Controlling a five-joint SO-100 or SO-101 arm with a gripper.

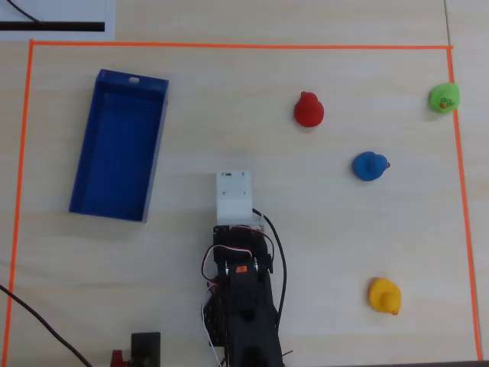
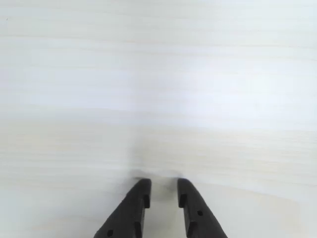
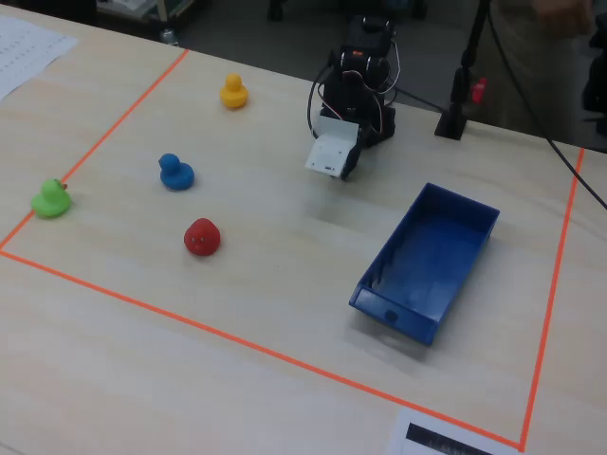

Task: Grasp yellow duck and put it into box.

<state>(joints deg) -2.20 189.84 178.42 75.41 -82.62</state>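
The yellow duck (image 1: 384, 294) stands alone on the pale wooden table, at the lower right of the overhead view and at the far left of the arm in the fixed view (image 3: 233, 91). The blue box (image 1: 118, 145) lies empty at the left of the overhead view, to the right in the fixed view (image 3: 432, 256). My gripper (image 2: 163, 182) points down at bare table in the wrist view, its black fingers a narrow gap apart with nothing between them. In the overhead view the fingers are hidden under the white wrist block (image 1: 233, 195), between box and duck.
A red duck (image 1: 309, 110), a blue duck (image 1: 370, 166) and a green duck (image 1: 444, 98) stand on the right half of the table. Orange tape (image 1: 229, 46) frames the work area. Cables and a black stand (image 3: 455, 104) sit beside the arm.
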